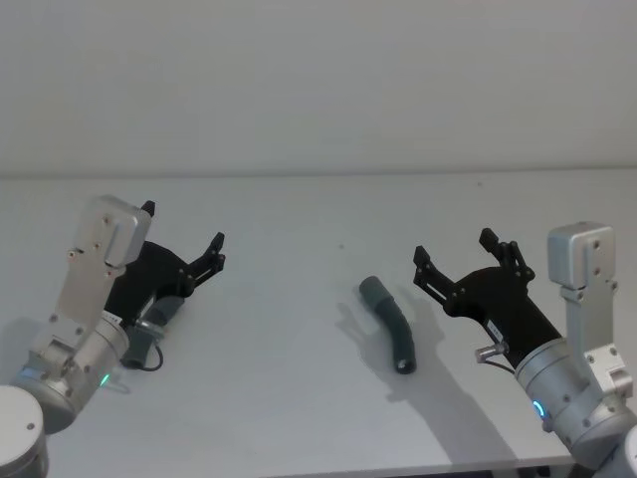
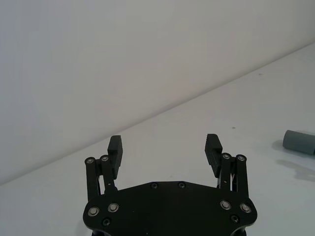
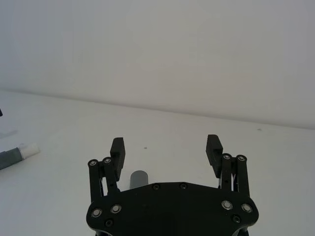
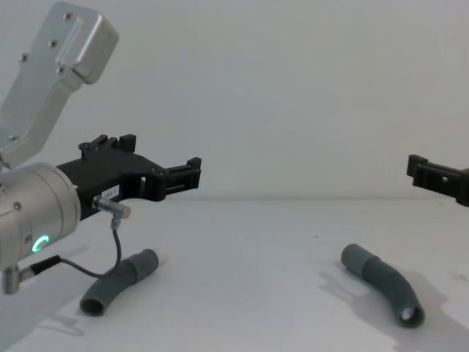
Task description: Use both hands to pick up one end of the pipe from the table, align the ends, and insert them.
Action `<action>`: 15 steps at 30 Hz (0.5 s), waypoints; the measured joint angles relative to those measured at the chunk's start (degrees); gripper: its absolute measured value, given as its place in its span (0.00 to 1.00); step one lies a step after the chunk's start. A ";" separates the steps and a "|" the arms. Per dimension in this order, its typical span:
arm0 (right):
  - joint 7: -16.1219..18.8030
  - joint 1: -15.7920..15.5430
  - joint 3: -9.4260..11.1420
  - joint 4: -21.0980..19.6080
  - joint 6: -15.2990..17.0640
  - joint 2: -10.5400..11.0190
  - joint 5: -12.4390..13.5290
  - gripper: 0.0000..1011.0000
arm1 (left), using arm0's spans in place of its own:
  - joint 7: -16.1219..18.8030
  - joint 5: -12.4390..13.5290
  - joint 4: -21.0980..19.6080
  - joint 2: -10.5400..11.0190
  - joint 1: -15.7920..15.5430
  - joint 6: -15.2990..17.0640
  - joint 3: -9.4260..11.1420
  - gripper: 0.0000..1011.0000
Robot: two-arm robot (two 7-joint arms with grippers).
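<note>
Two dark grey curved pipe pieces lie apart on the white table (image 1: 289, 398). The thicker piece (image 1: 389, 324) (image 4: 382, 282) rests right of centre, its open end facing the front. The slimmer piece (image 1: 149, 337) (image 4: 120, 283) lies at the left, partly under my left arm. My left gripper (image 1: 185, 231) (image 2: 164, 146) (image 4: 163, 158) hovers open and empty above the slimmer piece. My right gripper (image 1: 454, 249) (image 3: 165, 147) hangs open and empty just right of the thicker piece, whose cuff (image 3: 139, 178) peeks out below its jaws. The left wrist view catches that piece's cuff (image 2: 299, 142) at its edge.
A thin black cable (image 4: 88, 268) loops from my left arm down near the slimmer piece. The table's front edge (image 1: 398, 468) runs close below the right arm. A plain pale wall (image 1: 318, 80) stands behind the table.
</note>
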 joint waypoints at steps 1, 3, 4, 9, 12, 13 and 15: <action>0.00 0.00 0.00 0.00 0.00 0.00 0.00 0.99 | 0.00 0.00 0.00 0.00 0.00 0.00 0.00 0.99; 0.00 0.00 0.00 0.00 0.00 0.00 0.00 0.99 | 0.00 0.00 0.00 0.00 0.00 0.00 0.00 0.99; 0.00 0.00 0.00 0.00 0.00 0.00 0.00 0.99 | 0.00 0.00 0.00 0.00 0.00 0.00 0.00 0.99; 0.00 0.00 0.00 0.00 0.00 0.00 0.00 0.99 | 0.00 0.00 0.00 0.00 0.00 0.00 0.00 0.99; 0.00 0.00 0.00 0.00 0.00 0.00 0.00 0.99 | 0.00 0.00 0.00 0.00 0.00 0.00 0.00 0.99; 0.00 0.00 0.00 0.00 0.00 0.00 0.00 0.99 | 0.00 0.00 0.00 0.00 0.00 0.00 0.00 0.99; 0.00 0.00 0.00 0.00 0.00 0.00 0.00 0.99 | 0.00 0.00 0.00 0.00 0.00 0.00 0.00 0.99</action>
